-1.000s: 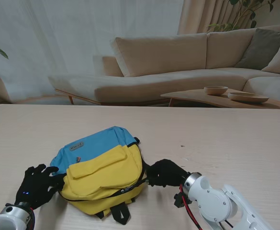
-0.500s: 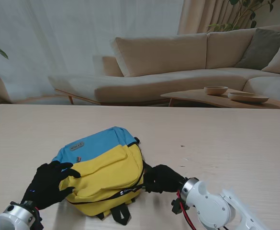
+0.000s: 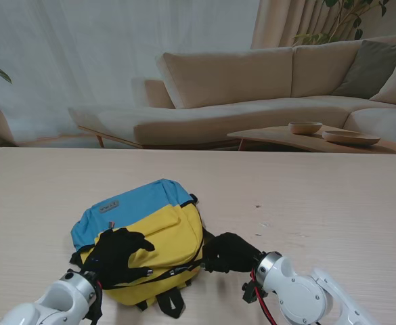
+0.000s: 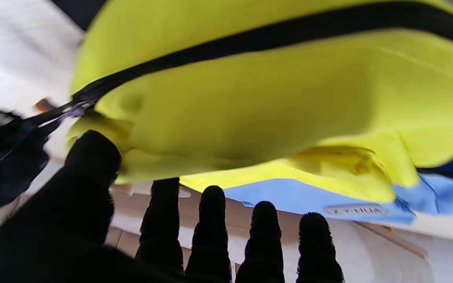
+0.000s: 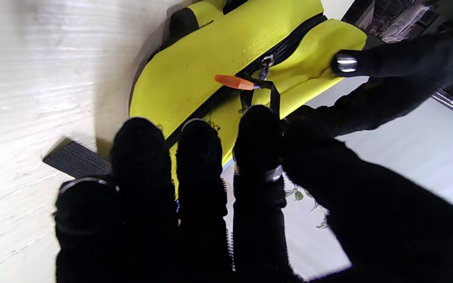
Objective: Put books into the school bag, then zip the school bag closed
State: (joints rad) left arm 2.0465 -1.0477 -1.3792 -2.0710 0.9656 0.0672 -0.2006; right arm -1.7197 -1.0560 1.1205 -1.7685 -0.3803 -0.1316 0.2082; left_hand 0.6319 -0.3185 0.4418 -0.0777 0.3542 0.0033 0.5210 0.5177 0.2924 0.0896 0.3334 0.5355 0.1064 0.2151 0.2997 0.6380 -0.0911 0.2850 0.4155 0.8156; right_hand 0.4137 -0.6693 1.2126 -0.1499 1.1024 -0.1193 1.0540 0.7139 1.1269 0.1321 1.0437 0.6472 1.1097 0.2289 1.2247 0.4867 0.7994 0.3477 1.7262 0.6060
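The yellow and blue fabric school bag lies on the pale wooden table, nearer to me and left of centre. My left hand moves spread over its yellow front. My right hand pinches the black zipper pull strap; its orange tab shows. Books are hidden.

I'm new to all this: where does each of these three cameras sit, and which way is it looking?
Stand view: above the shoulders, looking down at the table and school bag; both arms, left hand and right hand show.
Left wrist view: looks along the left fingers at the bag's yellow side.
Right wrist view: looks along the right fingers at the zipper pull.
All three share the bag; both wrist views show the zipper.
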